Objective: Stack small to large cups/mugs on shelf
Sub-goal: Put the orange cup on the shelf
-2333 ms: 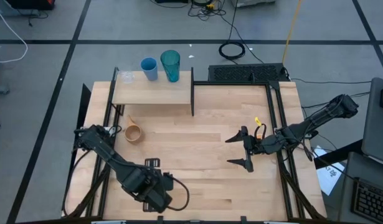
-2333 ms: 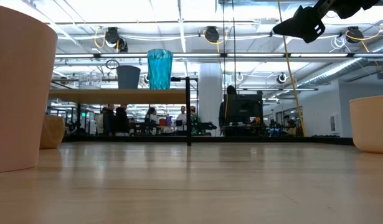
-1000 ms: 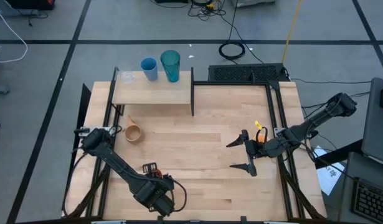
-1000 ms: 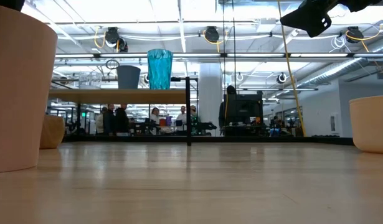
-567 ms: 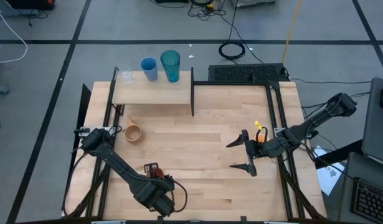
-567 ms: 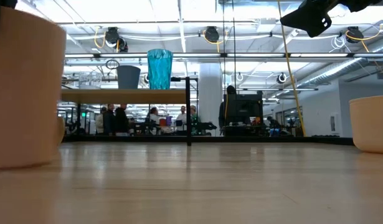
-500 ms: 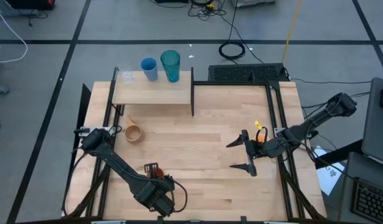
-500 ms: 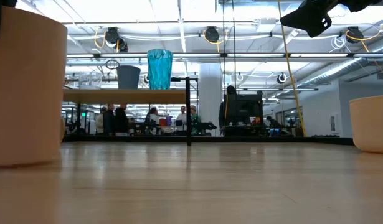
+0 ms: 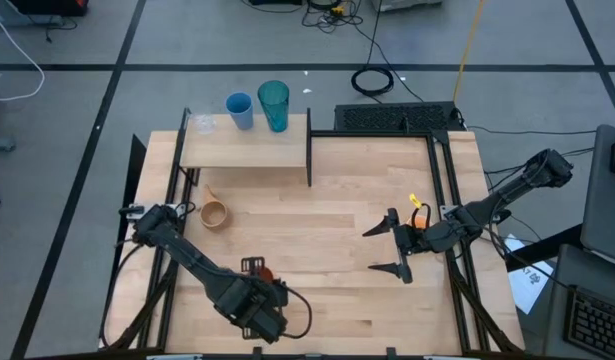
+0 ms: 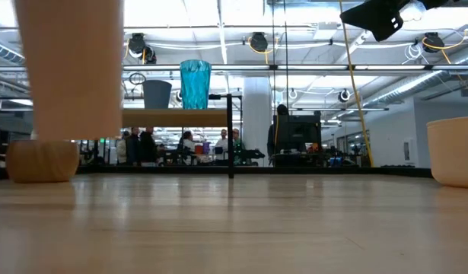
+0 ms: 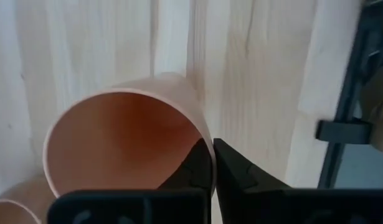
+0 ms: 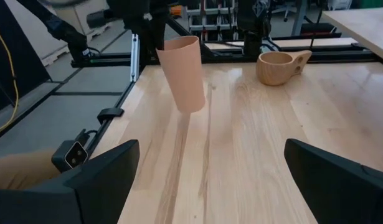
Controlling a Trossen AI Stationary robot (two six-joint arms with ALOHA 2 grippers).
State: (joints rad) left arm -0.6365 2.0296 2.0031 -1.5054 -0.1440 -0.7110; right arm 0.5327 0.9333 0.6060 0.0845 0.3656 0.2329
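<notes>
1 peach cup is pinched at the rim by the left pincer, off the table; looks light, stiff, slippery. Right pincer is wide open, empty.

You see a tabletop and shelf of pale, smooth wood with visible grain, the tabletop giving a soft sheen in the low view. The orange cup has a matt, smooth, plastic-looking wall, the tan mug looks like turned wood, and the teal tumbler is translucent with a ridged, glossy surface. Beside it, your blue cup looks matt, and the shelf's frame and the left gripper's fingers are matt black.
</notes>
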